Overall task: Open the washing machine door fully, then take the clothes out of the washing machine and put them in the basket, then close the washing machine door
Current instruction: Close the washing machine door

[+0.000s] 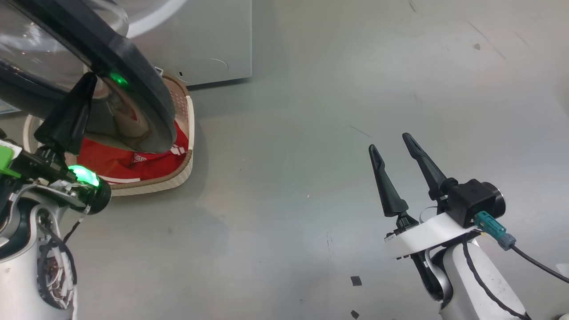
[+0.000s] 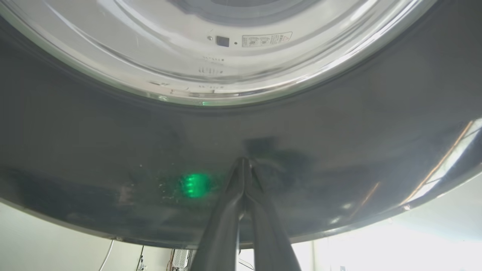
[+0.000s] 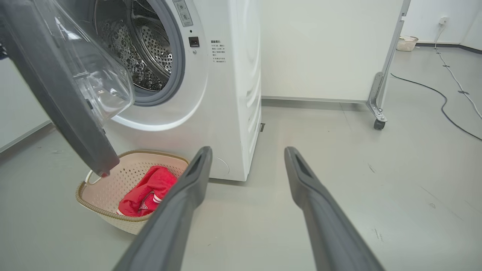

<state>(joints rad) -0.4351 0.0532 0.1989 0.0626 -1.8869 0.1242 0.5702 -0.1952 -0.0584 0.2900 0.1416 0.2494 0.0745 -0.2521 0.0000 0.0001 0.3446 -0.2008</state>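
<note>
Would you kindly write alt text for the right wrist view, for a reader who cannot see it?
The washing machine stands with its door hanging open and drum showing; the red clothes lie in the basket on the floor beneath the door. The right gripper, fingers open, frames the foreground.

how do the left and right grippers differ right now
The left gripper is shut, its fingers pressed together; the right gripper is open, its fingers spread apart. The left gripper's tips meet the glossy black rim of the washing machine door, seemingly touching it; the right gripper hangs over bare floor, well apart from that door. Both have two long dark fingers, and both hold nothing.
</note>
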